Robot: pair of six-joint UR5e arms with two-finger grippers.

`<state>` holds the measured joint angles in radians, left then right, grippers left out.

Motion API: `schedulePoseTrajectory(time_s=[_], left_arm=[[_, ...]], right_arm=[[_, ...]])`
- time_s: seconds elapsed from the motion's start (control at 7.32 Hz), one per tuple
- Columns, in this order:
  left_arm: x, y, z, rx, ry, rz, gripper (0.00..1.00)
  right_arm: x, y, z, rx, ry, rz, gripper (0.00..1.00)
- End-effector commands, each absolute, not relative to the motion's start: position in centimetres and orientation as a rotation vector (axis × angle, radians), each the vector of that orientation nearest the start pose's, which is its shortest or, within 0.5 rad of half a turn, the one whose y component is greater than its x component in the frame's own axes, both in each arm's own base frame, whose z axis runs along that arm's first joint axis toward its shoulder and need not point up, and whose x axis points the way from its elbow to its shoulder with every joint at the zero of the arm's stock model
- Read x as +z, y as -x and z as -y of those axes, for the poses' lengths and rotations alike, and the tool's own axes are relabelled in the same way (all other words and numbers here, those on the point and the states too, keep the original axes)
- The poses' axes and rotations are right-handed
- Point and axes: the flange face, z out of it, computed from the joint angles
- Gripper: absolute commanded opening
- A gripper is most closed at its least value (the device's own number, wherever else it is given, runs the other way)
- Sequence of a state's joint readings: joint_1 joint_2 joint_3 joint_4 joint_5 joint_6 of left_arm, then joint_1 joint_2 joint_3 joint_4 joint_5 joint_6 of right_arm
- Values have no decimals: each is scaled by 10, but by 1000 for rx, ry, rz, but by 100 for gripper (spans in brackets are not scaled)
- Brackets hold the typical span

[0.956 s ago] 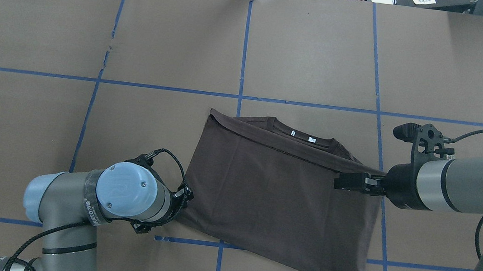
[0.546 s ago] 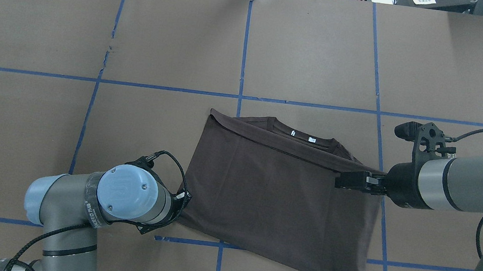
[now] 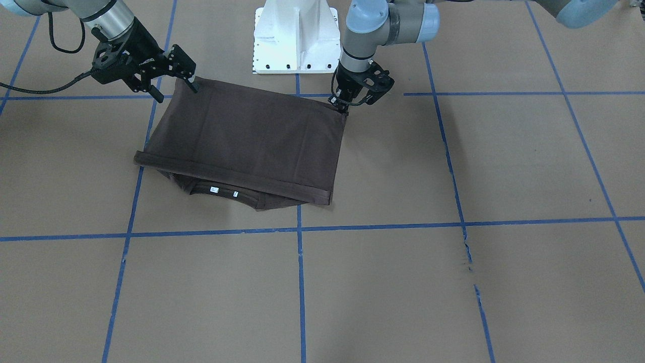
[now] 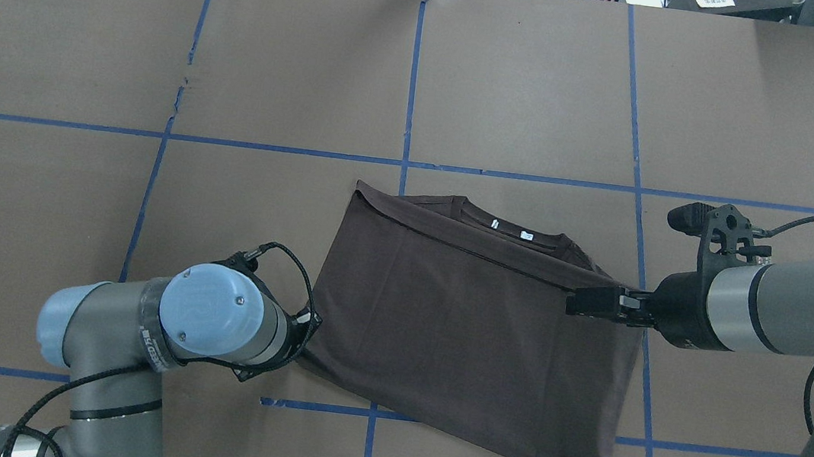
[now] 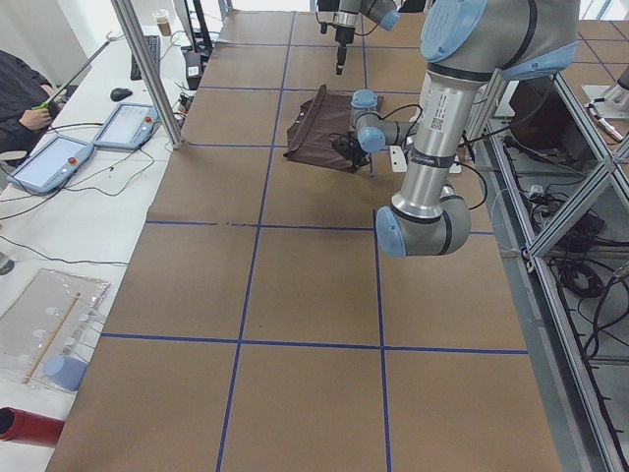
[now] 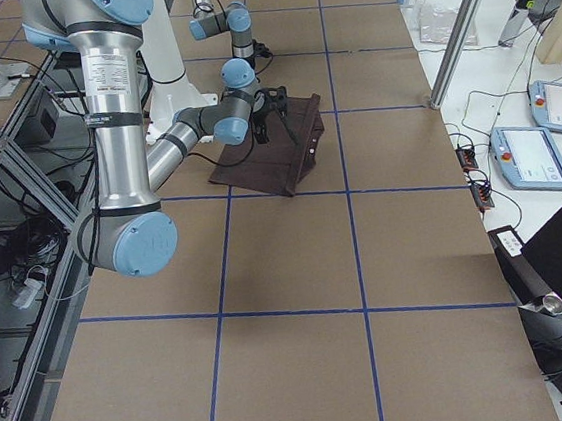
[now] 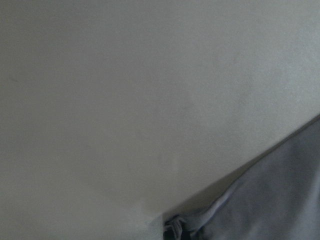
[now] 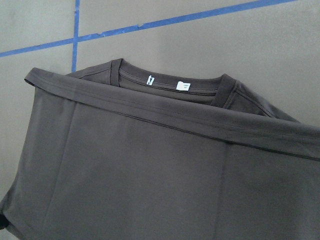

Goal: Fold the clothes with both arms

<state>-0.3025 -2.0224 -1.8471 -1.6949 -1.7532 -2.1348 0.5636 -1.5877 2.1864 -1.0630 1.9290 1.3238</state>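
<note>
A dark brown T-shirt (image 4: 472, 328) lies folded on the brown paper, its hem folded up over the chest. Beyond the fold, the collar and its white labels (image 4: 510, 230) still show. The left gripper (image 3: 344, 107) points down at the shirt's near left corner, and its fingers look shut on the cloth there. In the left wrist view I see only paper and a bunched bit of shirt (image 7: 280, 200). The right gripper (image 3: 175, 92) hovers at the shirt's right edge with its fingers spread open and nothing between them. Its wrist view looks down on the shirt (image 8: 150, 170).
The white pedestal (image 3: 295, 35) stands at the table's near edge, just in front of the shirt. Blue tape lines (image 4: 412, 91) divide the paper, which has a small tear (image 4: 181, 88). A person (image 5: 20, 98) sits at a side table with tablets (image 5: 49, 162).
The left arm has hardly moved, nor has the shirt. The right gripper has stayed where it was.
</note>
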Motion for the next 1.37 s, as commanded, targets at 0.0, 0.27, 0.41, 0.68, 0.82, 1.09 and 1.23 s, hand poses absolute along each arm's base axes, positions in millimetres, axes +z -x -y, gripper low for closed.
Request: schedulePoseTrajectory(time_s=[0.0,0.27,0.41,0.68,0.82,1.09,1.23], left_arm=[[286,-520,361,-762,191,-816,0],[316,-495,426,-749,98,-766,0],[320,-477,458,-727,46,-760,0],[300,-477,539,-718,-35,-781,0],[299,-499,567,-722,-44,-781,0],[281,-532,607,-679,-135,-814,0],[277,-544,619,-675,-164,-838,0]], right_arm=[[321,324,321,83,-134,1127,100],[321,324,321,83,-134,1127,100],[321,324,321,84,-135,1127,100],[321,324,321,85,-136,1126,100],[322,325,322,87,-136,1122,100],[326,327,323,88,-132,1117,100],[326,327,323,88,-131,1116,100]])
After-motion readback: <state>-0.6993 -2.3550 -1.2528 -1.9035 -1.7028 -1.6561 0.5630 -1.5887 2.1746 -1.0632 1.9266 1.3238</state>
